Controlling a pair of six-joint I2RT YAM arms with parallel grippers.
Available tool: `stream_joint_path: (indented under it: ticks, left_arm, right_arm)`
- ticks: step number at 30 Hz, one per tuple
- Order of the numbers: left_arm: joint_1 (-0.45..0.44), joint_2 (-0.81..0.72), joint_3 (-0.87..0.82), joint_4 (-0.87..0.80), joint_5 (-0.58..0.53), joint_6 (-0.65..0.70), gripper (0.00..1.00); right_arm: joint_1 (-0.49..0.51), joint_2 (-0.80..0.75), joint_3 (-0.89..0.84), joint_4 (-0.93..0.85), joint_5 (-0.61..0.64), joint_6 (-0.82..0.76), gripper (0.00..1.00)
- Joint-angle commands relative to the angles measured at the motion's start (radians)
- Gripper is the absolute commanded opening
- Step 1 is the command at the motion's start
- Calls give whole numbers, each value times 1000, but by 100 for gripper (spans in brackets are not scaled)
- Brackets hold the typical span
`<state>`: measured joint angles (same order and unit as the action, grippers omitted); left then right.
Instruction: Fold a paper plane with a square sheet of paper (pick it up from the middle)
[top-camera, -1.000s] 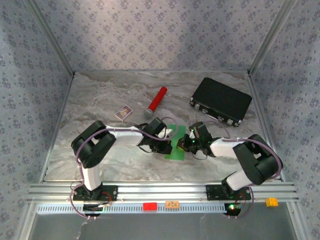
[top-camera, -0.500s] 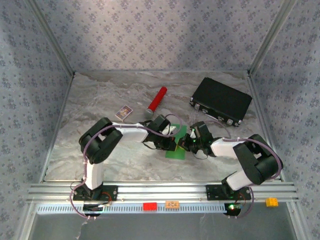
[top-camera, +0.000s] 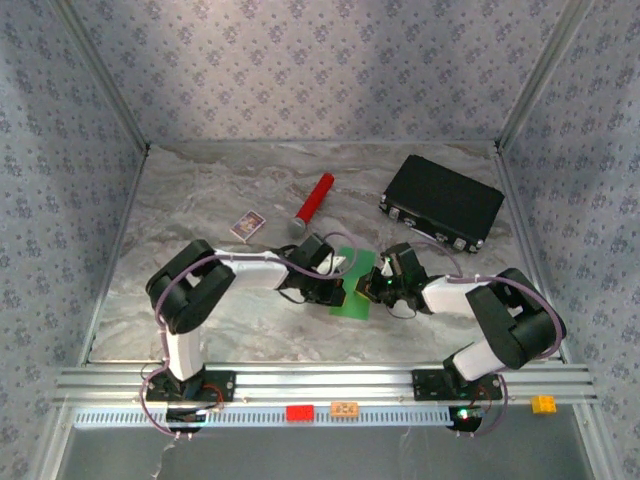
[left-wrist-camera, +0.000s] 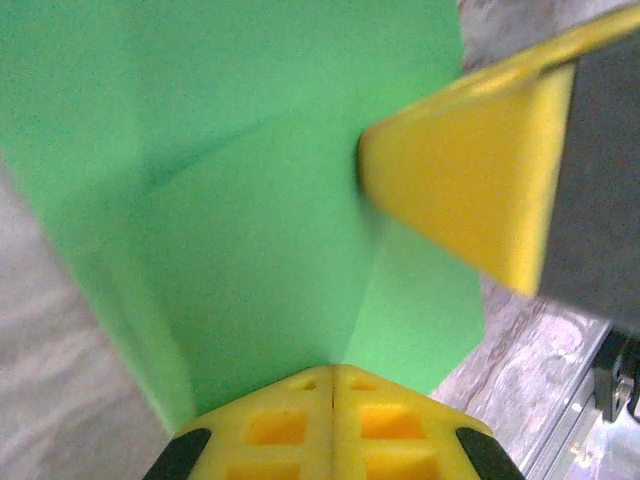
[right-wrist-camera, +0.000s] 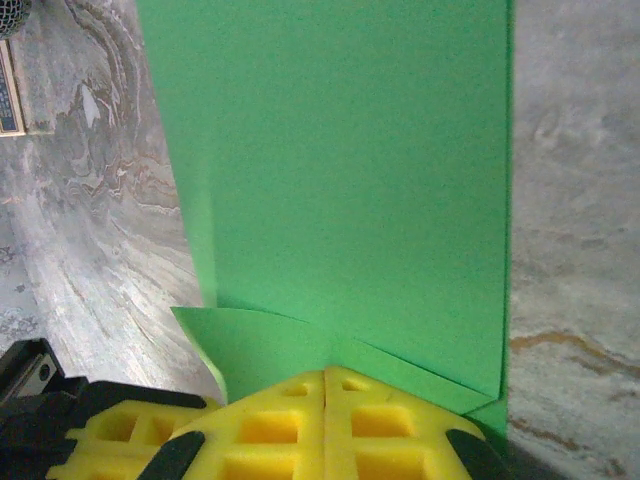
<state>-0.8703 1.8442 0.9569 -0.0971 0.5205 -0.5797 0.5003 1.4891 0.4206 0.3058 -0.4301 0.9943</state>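
Hold the thin, bright green square sheet of paper (top-camera: 352, 300) flat at the middle of the grey marbled table (top-camera: 200, 200). Press with the fully closed left gripper (left-wrist-camera: 331, 385) and right gripper (right-wrist-camera: 327, 385), tips on it from opposite sides, seemingly pinching nothing. Slide slowly along the crease (left-wrist-camera: 365, 290).

The top external camera looks down from high at the near edge over the whole surface (top-camera: 200, 190). Both wrist cameras face the green sheet of paper (top-camera: 352, 305) from very near; all views share it.
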Motion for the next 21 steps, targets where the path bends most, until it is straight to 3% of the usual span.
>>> stream_joint_path:
  ticks: [1,21]
  left_arm:
    - [0,-39,-42,-72,-11,37,1]
    - [1,-137,-185,-52,-24,13,1]
  right_arm:
    - [-16,28,-35,-69,53,-21,7]
    - [-20,31,-28,-60,36,-26,7]
